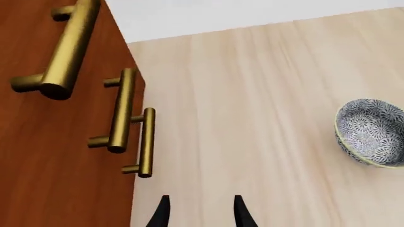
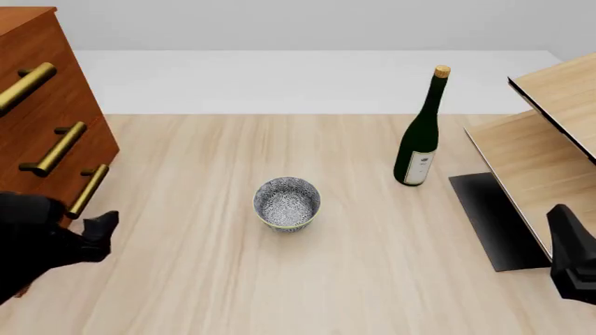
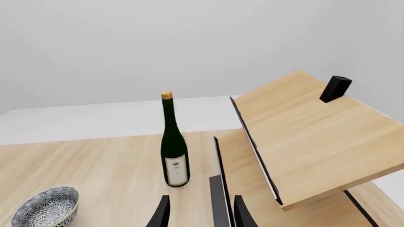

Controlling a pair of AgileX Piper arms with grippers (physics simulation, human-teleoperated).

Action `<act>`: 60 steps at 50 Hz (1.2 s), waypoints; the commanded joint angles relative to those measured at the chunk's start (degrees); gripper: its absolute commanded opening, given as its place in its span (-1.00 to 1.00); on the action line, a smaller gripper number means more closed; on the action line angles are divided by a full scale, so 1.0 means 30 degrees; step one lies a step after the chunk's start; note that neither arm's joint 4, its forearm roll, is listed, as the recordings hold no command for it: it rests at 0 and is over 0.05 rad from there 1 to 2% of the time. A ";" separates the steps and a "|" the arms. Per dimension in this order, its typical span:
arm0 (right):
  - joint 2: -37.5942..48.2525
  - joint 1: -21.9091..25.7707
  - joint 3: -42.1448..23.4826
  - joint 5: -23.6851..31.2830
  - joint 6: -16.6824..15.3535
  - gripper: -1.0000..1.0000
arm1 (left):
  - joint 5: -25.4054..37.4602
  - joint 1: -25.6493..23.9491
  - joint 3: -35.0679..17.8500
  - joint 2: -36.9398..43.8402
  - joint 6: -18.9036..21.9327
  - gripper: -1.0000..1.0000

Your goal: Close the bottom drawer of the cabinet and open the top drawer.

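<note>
My left pincer (image 1: 200,213), fingers apart and empty, hangs just beside the cabinet (image 2: 38,84) so I can reach the lowest drawer's handle.

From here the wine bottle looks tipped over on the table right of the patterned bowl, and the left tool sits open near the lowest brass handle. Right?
Not quite. The wine bottle stands upright, cork end up, as the front view shows. The rest holds: it is on the table right of the patterned bowl, and the left tool sits open near the lowest brass handle.
</note>
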 commanded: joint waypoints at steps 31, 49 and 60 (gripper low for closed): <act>0.0264 -0.0179 0.0013 -0.0262 0.0073 1.00 | -0.1907 -0.4289 -0.0433 -0.2945 1.3197 1.00; 0.0456 -0.0148 0.0003 -0.0429 0.0182 1.00 | -0.0382 -0.3230 -0.2139 -0.3431 1.6233 1.00; 0.0428 -0.0151 0.0000 -0.0397 0.0237 1.00 | -0.0573 -0.2971 -0.2721 -0.3638 1.7788 1.00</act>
